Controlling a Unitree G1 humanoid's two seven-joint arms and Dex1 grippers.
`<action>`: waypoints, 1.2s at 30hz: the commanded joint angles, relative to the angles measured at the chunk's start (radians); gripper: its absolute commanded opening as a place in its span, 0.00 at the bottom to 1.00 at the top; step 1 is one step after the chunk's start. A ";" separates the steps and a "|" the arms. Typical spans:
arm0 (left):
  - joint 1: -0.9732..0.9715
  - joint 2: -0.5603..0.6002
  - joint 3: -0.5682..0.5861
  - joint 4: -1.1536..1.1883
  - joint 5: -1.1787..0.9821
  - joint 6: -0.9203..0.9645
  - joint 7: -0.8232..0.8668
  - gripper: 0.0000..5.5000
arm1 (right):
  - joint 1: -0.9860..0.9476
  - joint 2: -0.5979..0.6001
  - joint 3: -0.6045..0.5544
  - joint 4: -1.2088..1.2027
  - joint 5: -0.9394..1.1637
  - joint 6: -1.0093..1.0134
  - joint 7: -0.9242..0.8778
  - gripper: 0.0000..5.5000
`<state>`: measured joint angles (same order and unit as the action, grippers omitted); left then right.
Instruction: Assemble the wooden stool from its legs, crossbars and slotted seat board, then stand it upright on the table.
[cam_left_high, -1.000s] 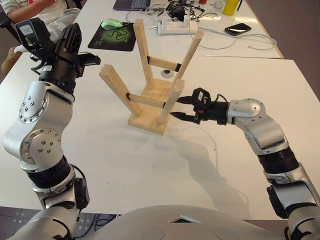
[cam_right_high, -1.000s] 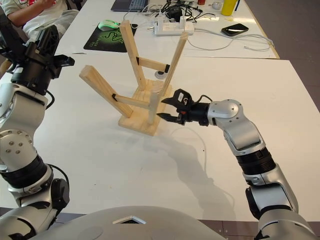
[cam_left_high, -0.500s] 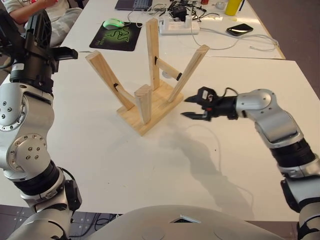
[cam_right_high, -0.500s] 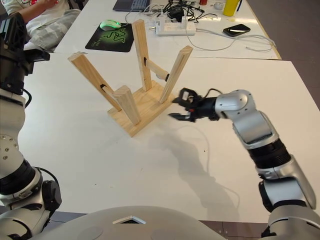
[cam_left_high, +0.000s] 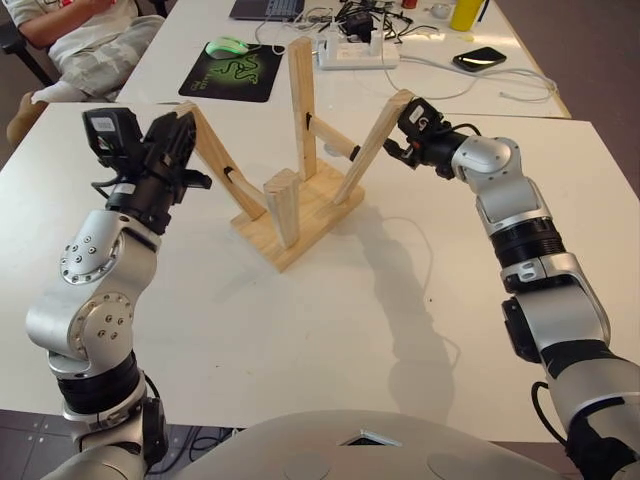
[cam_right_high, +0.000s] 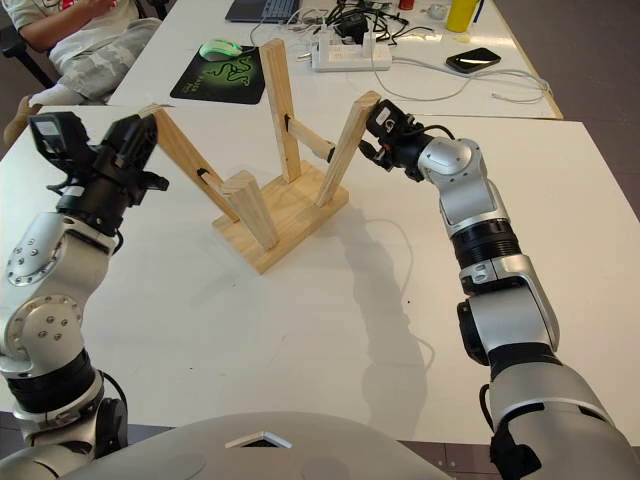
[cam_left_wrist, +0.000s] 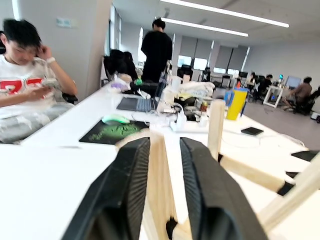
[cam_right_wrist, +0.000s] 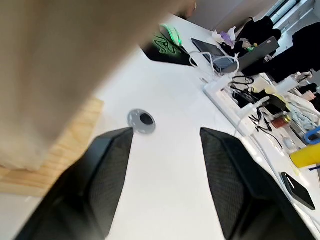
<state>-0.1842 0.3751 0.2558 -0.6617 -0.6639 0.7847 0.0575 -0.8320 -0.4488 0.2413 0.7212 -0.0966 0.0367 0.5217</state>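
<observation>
The wooden stool lies upside down mid-table, its seat board (cam_left_high: 305, 228) flat on the surface and its legs pointing up, joined by crossbars (cam_left_high: 335, 140). My left gripper (cam_left_high: 185, 135) is at the top end of the stool's left leg (cam_left_high: 222, 168). In the left wrist view that leg (cam_left_wrist: 160, 185) stands between the two black fingers (cam_left_wrist: 132, 170), which are open with a small gap on one side. My right gripper (cam_left_high: 398, 135) is open at the top of the right leg (cam_left_high: 375, 150). That leg (cam_right_wrist: 55, 70) shows beside one finger (cam_right_wrist: 107, 170), not between them.
Behind the stool are a black mouse pad (cam_left_high: 230, 75) with a green mouse (cam_left_high: 227, 46), a power strip (cam_left_high: 358, 55) with cables, a phone (cam_left_high: 476, 58) and a laptop (cam_left_high: 265, 8). A thin cable (cam_left_high: 428, 270) lies on the white table to the right. A round grommet (cam_right_wrist: 141, 119) sits near the seat board.
The stool turned on the table a second ago and has since held still. My right gripper rose from beside the seat board to the right leg's top. My left gripper came in to the left leg's top.
</observation>
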 joint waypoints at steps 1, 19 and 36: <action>0.018 0.010 -0.015 -0.010 0.013 0.008 -0.025 0.34 | -0.017 0.038 -0.032 0.039 0.003 -0.069 -0.020 0.45; 0.248 0.229 0.279 0.165 0.091 -0.078 -0.267 0.61 | 0.347 -0.044 -0.017 -0.790 0.319 0.313 0.469 0.45; 0.260 0.514 -0.075 0.829 0.398 -0.835 -1.156 0.61 | 0.442 -0.201 0.061 -0.739 0.277 0.232 0.664 0.45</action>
<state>0.1598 0.8827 0.2226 0.1108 -0.2621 0.0028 -1.0189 -0.4139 -0.6450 0.2856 -0.0274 0.1531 0.2914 1.1319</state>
